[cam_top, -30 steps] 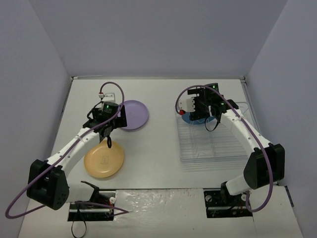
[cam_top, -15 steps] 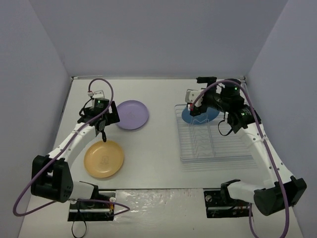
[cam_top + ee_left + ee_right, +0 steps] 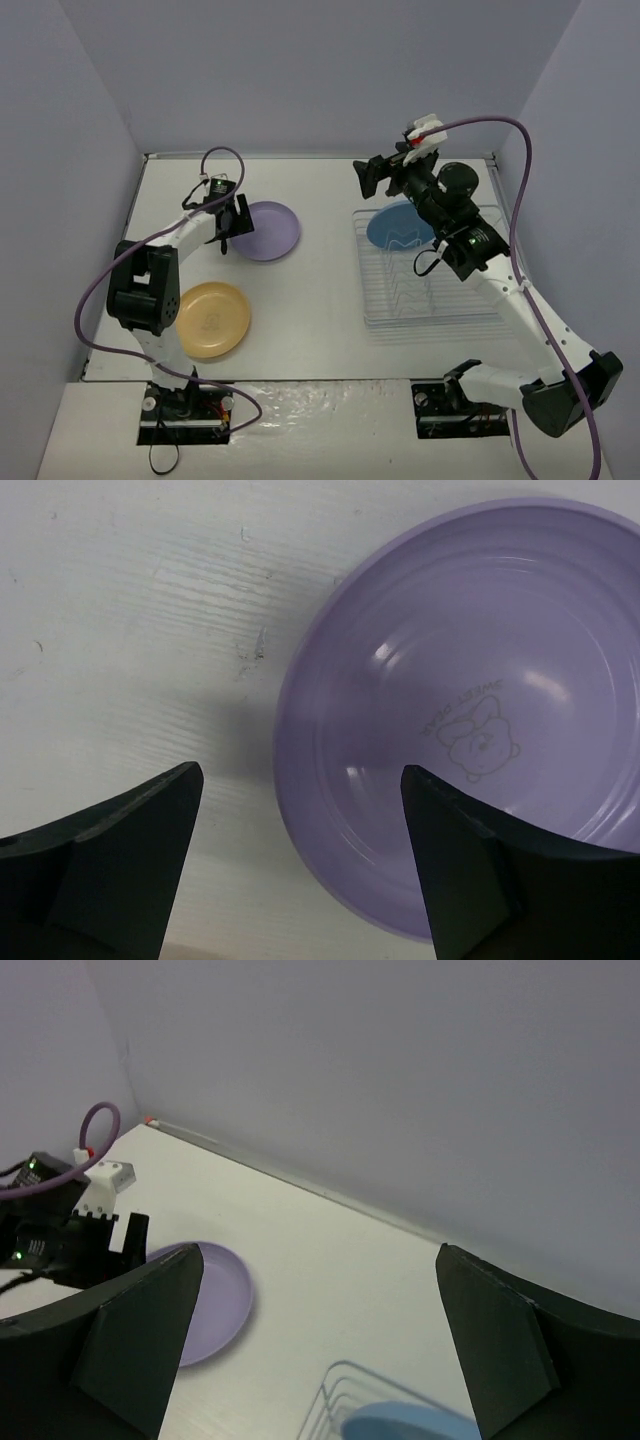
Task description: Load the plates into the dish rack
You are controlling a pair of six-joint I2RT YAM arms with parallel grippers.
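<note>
Left gripper (image 3: 297, 780) was wide open with nothing gripped. Its fingers (image 3: 120, 860) straddled the left rim of the lilac plate (image 3: 470, 710): one over bare table (image 3: 320, 290), the other over the plate's bowl. Couldn't tell whether the tips touched the rim.

The lilac plate lay flat at far left. A wide strip of bare table ran between its right edge and the dish rack (image 3: 450, 300).

The yellow-orange plate (image 3: 210, 320) lay flat at near left, apart from the lilac one and just beside the left arm's base.

The sky-blue plate (image 3: 400, 225) sat at the rack's far end, rim close to the far-left corner. Couldn't tell if it was seated in the dividers.

Right gripper (image 3: 320, 1250) was raised above that corner, aimed at the back wall (image 3: 400, 1080), jaws fully apart and holding nothing.
</note>
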